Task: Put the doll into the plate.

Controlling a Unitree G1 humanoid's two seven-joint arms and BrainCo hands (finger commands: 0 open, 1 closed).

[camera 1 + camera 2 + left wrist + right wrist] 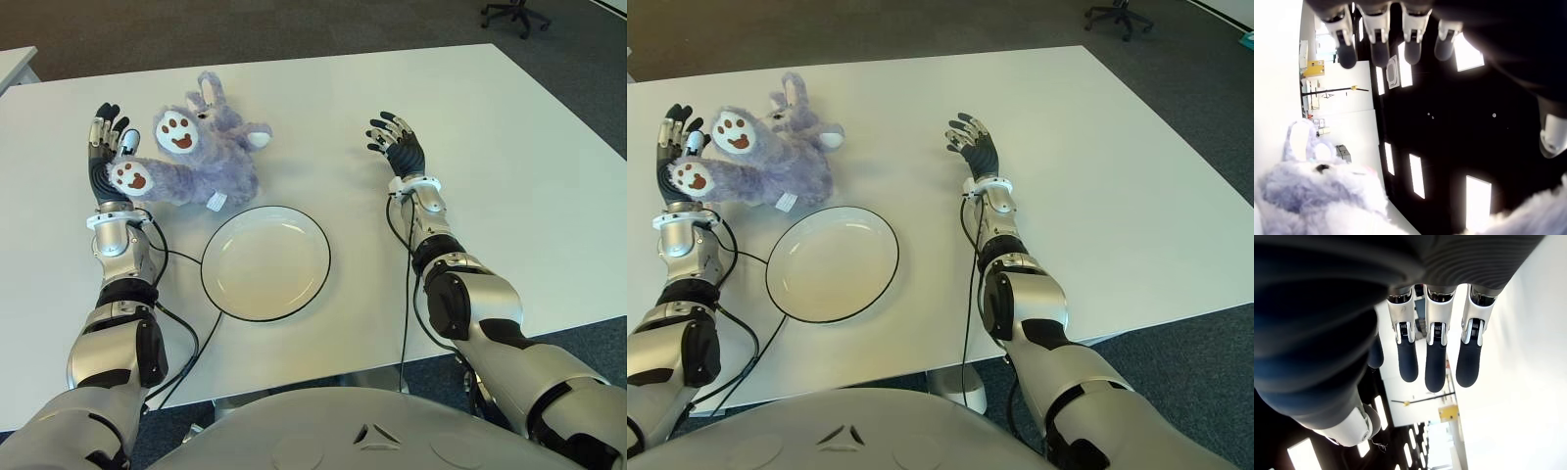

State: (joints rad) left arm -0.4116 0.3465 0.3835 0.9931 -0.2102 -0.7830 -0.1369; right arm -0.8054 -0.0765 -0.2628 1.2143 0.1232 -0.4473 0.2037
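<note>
A purple plush doll (201, 157) lies on the white table (509, 176) at the far left, its white paw soles turned up. My left hand (108, 147) stands upright just left of it, fingers spread, and one doll foot (130, 178) shows in front of the palm. The left wrist view has straight fingers (1378, 49) and purple fur (1312, 196) close by, with nothing grasped. An empty white plate (265, 262) with a black rim sits right in front of the doll. My right hand (397, 145) shows to the plate's right, fingers spread and empty.
Black cables (181, 259) run from my left arm across the table beside the plate's left rim. An office chair (516, 14) stands on the carpet beyond the far right corner. Another table's edge (15, 64) shows at the far left.
</note>
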